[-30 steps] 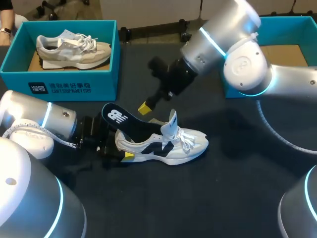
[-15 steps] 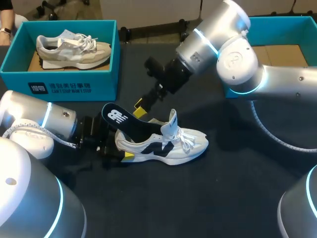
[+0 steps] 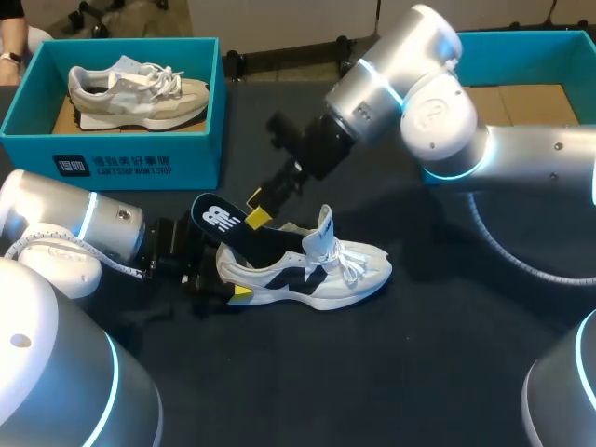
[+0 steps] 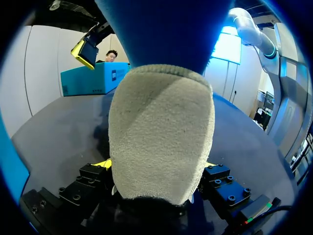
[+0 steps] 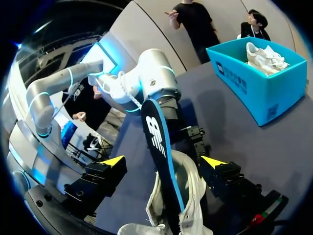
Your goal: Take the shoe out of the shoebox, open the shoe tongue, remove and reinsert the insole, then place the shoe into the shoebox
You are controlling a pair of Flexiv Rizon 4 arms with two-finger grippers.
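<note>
A white and black shoe (image 3: 312,270) lies on its sole on the dark table, toe to the right, tongue raised. A dark insole (image 3: 222,223) with a white logo sticks up and out of its heel opening. My left gripper (image 3: 228,277) holds the heel from both sides; in the left wrist view the grey heel (image 4: 161,142) fills the space between its fingers (image 4: 103,163). My right gripper (image 3: 254,209) stands open at the insole's free end. In the right wrist view the insole (image 5: 157,139) rises between its spread fingers (image 5: 113,160) without touching them.
A teal shoebox (image 3: 112,154) at the back left holds a grey and beige shoe (image 3: 140,93); the same shoebox (image 5: 259,83) lies beyond the insole in the right wrist view. A second teal box (image 3: 549,51) stands at the back right behind my right arm.
My right gripper has opened from shut and moved left and down, so that its fingers now straddle the insole's free end. The shoe, insole and left arm have stayed put.
</note>
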